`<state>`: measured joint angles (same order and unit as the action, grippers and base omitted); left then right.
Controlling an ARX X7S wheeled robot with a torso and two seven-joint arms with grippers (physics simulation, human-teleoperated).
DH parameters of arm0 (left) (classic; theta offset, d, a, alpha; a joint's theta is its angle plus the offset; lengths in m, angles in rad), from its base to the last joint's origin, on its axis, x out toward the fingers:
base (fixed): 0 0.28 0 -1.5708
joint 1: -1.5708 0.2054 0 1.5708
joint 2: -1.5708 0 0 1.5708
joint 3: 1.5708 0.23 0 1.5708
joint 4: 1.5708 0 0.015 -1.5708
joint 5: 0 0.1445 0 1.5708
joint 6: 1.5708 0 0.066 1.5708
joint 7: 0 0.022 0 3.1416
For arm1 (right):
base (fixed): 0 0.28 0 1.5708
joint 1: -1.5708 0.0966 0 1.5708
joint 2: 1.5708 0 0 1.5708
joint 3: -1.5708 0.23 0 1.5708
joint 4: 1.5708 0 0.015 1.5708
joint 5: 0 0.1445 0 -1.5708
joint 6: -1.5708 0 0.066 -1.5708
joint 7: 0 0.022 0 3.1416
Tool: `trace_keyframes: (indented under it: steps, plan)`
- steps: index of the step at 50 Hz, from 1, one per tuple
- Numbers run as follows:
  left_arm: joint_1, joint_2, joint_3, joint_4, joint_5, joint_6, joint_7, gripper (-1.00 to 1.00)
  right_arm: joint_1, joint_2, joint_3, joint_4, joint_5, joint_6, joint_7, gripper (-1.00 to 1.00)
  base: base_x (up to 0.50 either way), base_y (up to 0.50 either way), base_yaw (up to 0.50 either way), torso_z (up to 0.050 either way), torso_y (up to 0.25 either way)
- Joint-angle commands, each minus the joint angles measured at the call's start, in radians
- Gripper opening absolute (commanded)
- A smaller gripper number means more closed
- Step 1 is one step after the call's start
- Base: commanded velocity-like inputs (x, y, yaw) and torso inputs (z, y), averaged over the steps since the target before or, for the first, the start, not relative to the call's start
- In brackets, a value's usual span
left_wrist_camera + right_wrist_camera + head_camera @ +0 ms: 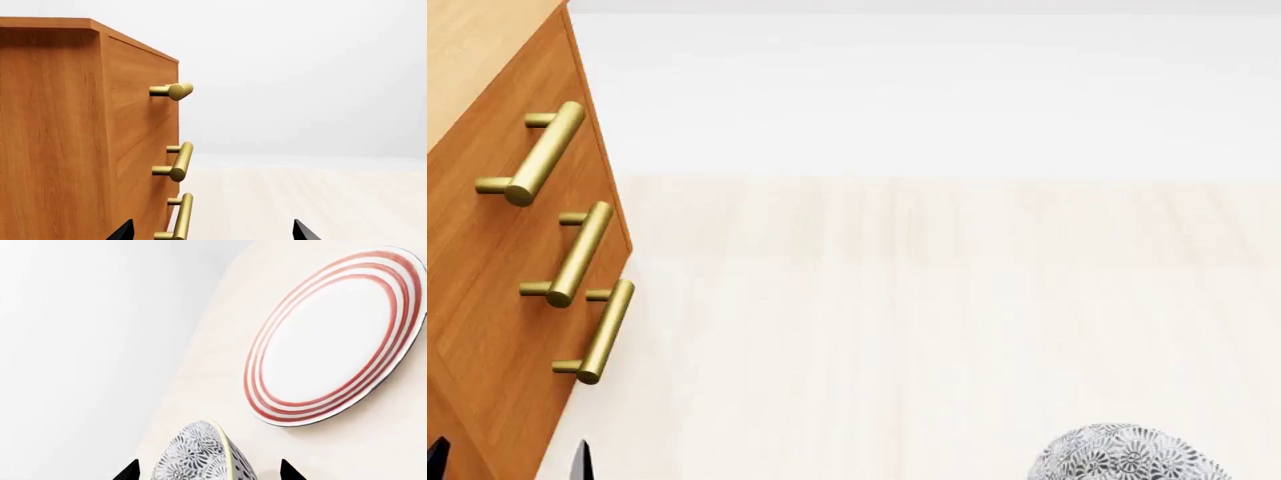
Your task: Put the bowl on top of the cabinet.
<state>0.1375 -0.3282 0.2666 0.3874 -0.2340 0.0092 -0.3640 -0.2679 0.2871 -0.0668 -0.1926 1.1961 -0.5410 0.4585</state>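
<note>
The bowl (193,455), grey-black floral with a pale rim, sits edge-on between the fingertips of my right gripper (208,471), which is open around it. In the head view the bowl (1128,455) shows as a patterned dome at the lower right edge. The orange-brown cabinet (494,300) fills the left side, with a strip of its lighter top (474,40) in the corner. My left gripper (213,231) is open and empty, close to the cabinet (60,125) by its front corner, one fingertip in front of the wood.
Brass bar handles (541,155) stick out from the drawer fronts, and one handle (180,220) lies close to my left fingertips. A flat white plate with red rings (333,340) lies on the pale wood surface beyond the bowl. Pale floor (934,300) stretches right of the cabinet.
</note>
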Motion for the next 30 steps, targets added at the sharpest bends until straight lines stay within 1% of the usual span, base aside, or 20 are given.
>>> trace_keyframes:
  steps: [1,2,7,26,30]
  plan:
    - [0.000,-0.003,0.003,0.003,-0.002,0.000,-0.004,1.00,0.014,0.012,-0.006,0.019,0.041,0.033,0.016,1.00,0.00,0.00,0.00,0.000,0.000]
    - [-0.001,-0.003,0.005,0.001,0.000,0.000,-0.004,1.00,0.027,0.023,-0.017,0.032,0.071,0.061,0.005,1.00,0.00,0.00,0.00,0.000,0.000]
    - [-0.004,-0.003,0.006,-0.003,-0.003,0.001,-0.004,1.00,0.056,0.043,-0.040,0.056,0.075,0.107,0.027,1.00,0.00,0.00,0.00,0.000,0.000]
    - [-0.006,-0.007,0.012,-0.007,-0.005,0.003,-0.008,1.00,0.066,0.058,-0.051,0.063,0.077,0.129,0.036,1.00,0.00,0.00,0.00,0.000,0.000]
    - [-0.005,-0.007,0.014,-0.007,-0.003,0.006,-0.010,1.00,0.089,0.065,-0.065,0.086,0.084,0.153,0.031,1.00,0.00,0.00,0.00,0.000,0.000]
